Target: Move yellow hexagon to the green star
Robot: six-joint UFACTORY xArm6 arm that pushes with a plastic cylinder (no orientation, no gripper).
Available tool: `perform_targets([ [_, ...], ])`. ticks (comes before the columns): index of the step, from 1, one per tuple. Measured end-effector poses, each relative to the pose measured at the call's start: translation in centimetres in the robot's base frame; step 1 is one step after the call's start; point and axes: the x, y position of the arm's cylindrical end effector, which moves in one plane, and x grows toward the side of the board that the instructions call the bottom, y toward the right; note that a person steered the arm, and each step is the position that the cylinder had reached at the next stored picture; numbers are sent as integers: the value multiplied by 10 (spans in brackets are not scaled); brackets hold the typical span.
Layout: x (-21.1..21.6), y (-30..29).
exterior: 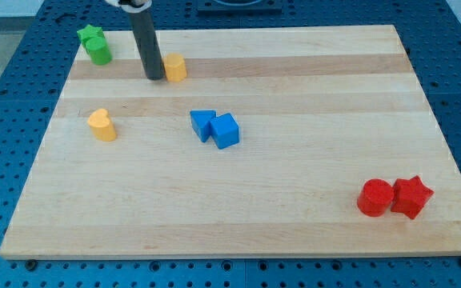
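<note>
The yellow hexagon point(175, 68) sits near the view's top, left of centre on the wooden board. The green star point(91, 36) is at the board's top left corner, with a green cylinder-like block point(98, 52) touching it just below. My tip point(154, 78) rests on the board right at the yellow hexagon's left side, touching or almost touching it, between the hexagon and the green blocks. The rod rises up out of the view's top.
A yellow heart block point(102, 125) lies left of centre. A blue triangle point(202, 125) and a blue cube point(226, 130) touch near the middle. A red cylinder point(374, 198) and a red star point(411, 197) sit at the bottom right. The board point(294, 224) lies on a blue perforated table.
</note>
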Motion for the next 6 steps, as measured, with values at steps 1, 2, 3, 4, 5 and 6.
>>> perform_targets([
  [1, 10, -1],
  [2, 31, -4],
  [3, 33, 20],
  [4, 16, 43],
  [5, -20, 44],
  [6, -55, 39],
])
